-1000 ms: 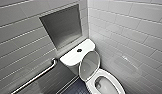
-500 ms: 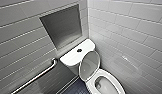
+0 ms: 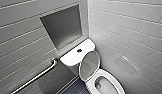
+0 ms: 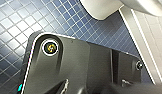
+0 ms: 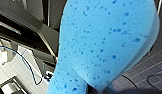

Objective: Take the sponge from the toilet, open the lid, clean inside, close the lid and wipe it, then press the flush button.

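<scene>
The white toilet [image 3: 107, 75] stands in the tiled corner with its lid [image 3: 89, 65] raised and leaning back against the tank [image 3: 72, 57]. The bowl lies open below the lid. A round flush button [image 3: 79, 50] sits on the tank top. The bright blue sponge [image 5: 104, 45] looms large in the right wrist view, pinched at its narrow end by my right gripper [image 5: 95, 89], which is shut on it. From the left wrist I look down on the dark blue floor tiles [image 4: 17, 25] and the toilet's white underside [image 4: 102, 8], and the left gripper holds nothing.
A steel grab bar [image 3: 34, 77] runs along the left wall beside the tank. Above the tank is a recessed grey niche [image 3: 63, 25]. The right wall [image 3: 137, 37] stands close to the bowl. A pale baseboard [image 4: 142, 37] borders the floor.
</scene>
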`<state>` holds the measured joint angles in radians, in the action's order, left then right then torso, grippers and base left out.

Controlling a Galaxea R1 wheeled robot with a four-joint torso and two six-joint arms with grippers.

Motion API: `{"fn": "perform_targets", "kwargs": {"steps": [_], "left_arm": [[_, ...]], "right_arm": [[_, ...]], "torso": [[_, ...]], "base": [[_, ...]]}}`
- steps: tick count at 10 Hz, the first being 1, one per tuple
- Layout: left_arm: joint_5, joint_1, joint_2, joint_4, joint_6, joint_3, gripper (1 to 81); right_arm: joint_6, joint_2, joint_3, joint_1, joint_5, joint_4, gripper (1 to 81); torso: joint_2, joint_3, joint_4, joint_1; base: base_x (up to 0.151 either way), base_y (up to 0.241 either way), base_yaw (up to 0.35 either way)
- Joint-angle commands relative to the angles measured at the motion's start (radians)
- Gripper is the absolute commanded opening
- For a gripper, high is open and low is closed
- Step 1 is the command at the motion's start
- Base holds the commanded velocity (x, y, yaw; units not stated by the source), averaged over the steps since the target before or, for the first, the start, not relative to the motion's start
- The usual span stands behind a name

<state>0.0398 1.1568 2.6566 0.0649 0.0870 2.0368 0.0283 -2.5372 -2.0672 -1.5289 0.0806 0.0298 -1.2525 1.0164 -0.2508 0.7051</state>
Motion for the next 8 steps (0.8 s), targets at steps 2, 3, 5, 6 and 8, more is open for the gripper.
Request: {"fn": "perform_targets", "kwargs": {"steps": [2, 3, 5, 6, 8], "left_arm": [[-0.057, -0.235, -0.113, -0.209, 0.014, -0.144, 81.1], [-0.057, -0.297, -0.107, -0.255, 0.013, -0.139, 81.1], [-0.044, -0.404, -0.092, -0.418, 0.014, -0.118, 81.1], [-0.046, -0.465, -0.075, -0.488, 0.026, -0.081, 81.1], [-0.047, -0.542, -0.036, -0.557, 0.058, -0.029, 81.1]], "right_arm": [[-0.005, 0.001, 0.012, -0.018, -0.068, -0.004, 1.0], [-0.005, -0.004, 0.016, -0.018, -0.068, -0.005, 1.0], [-0.013, -0.028, 0.003, -0.015, -0.084, -0.014, 1.0], [-0.011, -0.039, -0.010, -0.020, -0.082, -0.014, 1.0], [-0.013, -0.042, -0.010, -0.027, -0.072, -0.013, 1.0]], "torso": [[0.000, 0.000, 0.000, 0.000], [0.000, 0.000, 0.000, 0.000], [0.000, 0.000, 0.000, 0.000], [0.000, 0.000, 0.000, 0.000], [0.000, 0.000, 0.000, 0.000]], "base": [[0.000, 0.000, 0.000], [0.000, 0.000, 0.000], [0.000, 0.000, 0.000], [0.000, 0.000, 0.000], [0.000, 0.000, 0.000]]}}
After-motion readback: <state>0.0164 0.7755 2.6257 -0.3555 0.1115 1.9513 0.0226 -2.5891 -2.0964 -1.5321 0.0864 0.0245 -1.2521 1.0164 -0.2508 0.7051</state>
